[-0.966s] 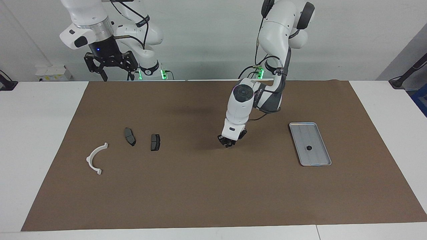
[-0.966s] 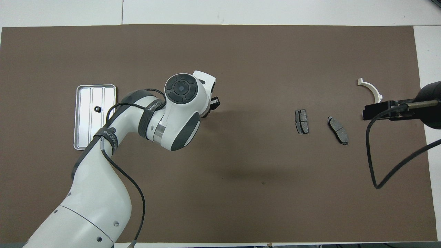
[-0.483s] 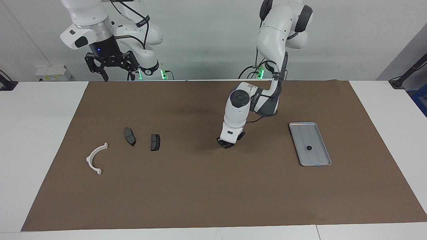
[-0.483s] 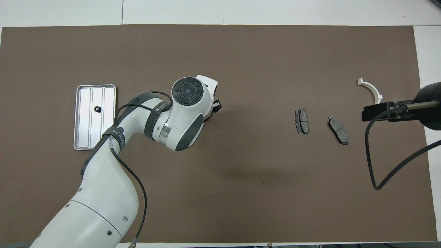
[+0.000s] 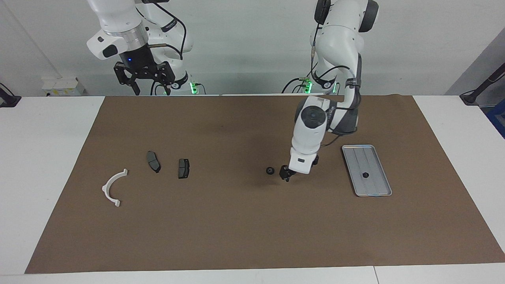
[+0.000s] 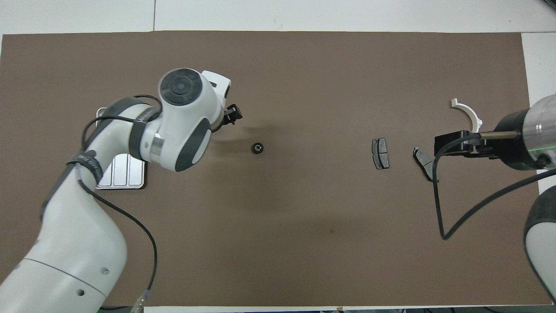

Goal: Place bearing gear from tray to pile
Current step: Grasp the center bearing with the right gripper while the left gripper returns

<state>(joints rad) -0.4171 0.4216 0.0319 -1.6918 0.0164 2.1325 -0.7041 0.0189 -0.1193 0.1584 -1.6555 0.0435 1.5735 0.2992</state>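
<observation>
A small dark bearing gear (image 5: 270, 170) (image 6: 258, 148) lies alone on the brown mat, between the tray (image 5: 375, 188) and the pile. My left gripper (image 5: 285, 174) (image 6: 232, 114) hangs low beside that gear on its tray side, open and holding nothing. Another small dark gear (image 5: 365, 175) sits in the tray. The pile is a white half-ring bracket (image 5: 112, 188) (image 6: 468, 114) and two dark pads (image 5: 153, 161) (image 5: 183, 168). My right gripper (image 5: 152, 90) is raised over the mat's edge by its base, open and empty.
In the overhead view the left arm covers most of the tray (image 6: 121, 176), and the right gripper (image 6: 451, 143) overlaps one pad (image 6: 425, 164); the other pad (image 6: 380, 153) shows whole. White table (image 5: 51, 157) surrounds the mat.
The left gripper opened, left the gear on the mat and moved back toward the tray. The right arm shifted a little toward the middle of the table.
</observation>
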